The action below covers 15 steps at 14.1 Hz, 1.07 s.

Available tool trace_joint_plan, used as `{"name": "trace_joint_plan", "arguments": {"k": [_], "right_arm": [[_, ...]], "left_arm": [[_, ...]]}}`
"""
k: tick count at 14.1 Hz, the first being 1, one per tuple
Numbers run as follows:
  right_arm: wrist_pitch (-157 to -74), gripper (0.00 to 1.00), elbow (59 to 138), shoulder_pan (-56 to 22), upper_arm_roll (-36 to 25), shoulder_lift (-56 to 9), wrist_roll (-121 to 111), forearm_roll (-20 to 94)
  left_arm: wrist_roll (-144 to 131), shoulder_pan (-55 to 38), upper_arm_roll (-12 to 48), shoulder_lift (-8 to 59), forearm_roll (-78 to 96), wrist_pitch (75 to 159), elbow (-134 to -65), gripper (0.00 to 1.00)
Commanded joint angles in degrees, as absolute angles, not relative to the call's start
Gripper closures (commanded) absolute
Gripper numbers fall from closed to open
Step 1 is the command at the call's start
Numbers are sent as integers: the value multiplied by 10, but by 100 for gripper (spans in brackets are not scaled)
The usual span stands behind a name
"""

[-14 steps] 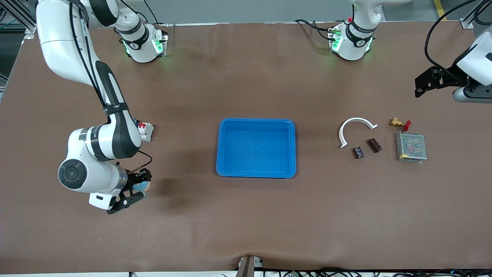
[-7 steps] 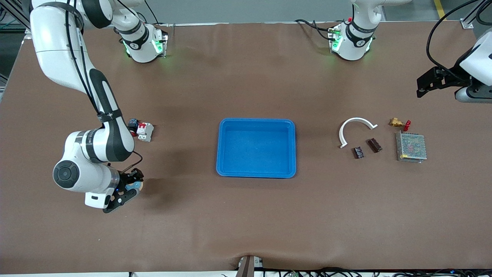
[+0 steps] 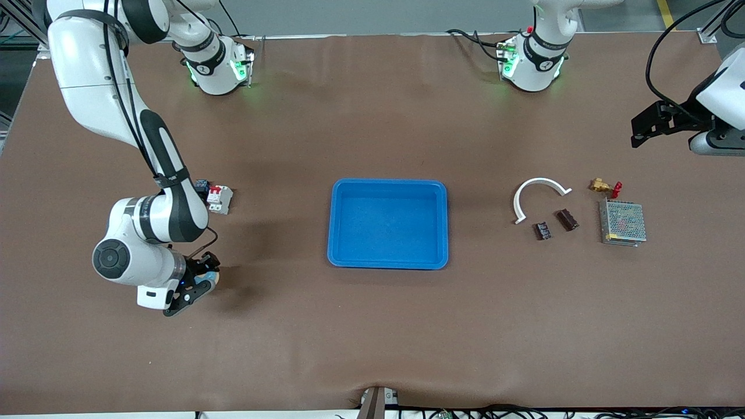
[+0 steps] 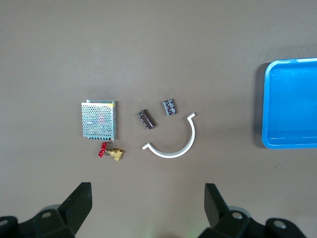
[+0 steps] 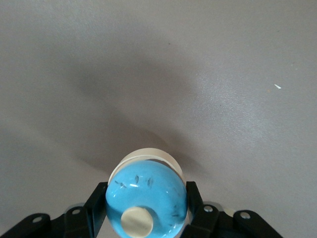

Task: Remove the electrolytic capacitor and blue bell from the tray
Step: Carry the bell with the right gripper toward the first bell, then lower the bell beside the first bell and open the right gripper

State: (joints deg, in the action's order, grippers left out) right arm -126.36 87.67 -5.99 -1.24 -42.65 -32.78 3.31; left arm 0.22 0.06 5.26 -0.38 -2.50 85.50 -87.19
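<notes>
Setting: wide desk with a matte brown covering (image 3: 372, 326), lit evenly from overhead.
The covering shows faint creases and soft shadows. A grey floor strip (image 3: 378, 14) with a yellow line (image 3: 665, 11) runs along the desk's edge at the bases' side; black cables (image 3: 524, 412) and a white rail run along the edge nearest the front camera.

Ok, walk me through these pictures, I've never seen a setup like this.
Two white robot arms stand at a brown table. One picture looks down from across the table; the other two come from cameras on each arm's wrist. The right gripper has its fingers shut on a blue bell, held low over the right arm's end of the table. The left gripper waits open, high over the left arm's end, above two dark capacitors, a white curved piece, a metal mesh box and a brass valve. A blue tray sits mid-table, and a breaker lies beside the right arm.
</notes>
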Motion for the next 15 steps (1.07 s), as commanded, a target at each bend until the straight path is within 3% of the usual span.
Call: {"name": "trace_joint_plan", "arguments": {"k": [1,15], "right_arm": [[-1280,51,893,-49,-2,-418,-342,28],[-1319,51,917,-39,-2,-424,-376,28]], "left_arm": [[18,2,51,-1,-27,847,-861,0],[7,0,57,-11,-14,846,-865,0]]}}
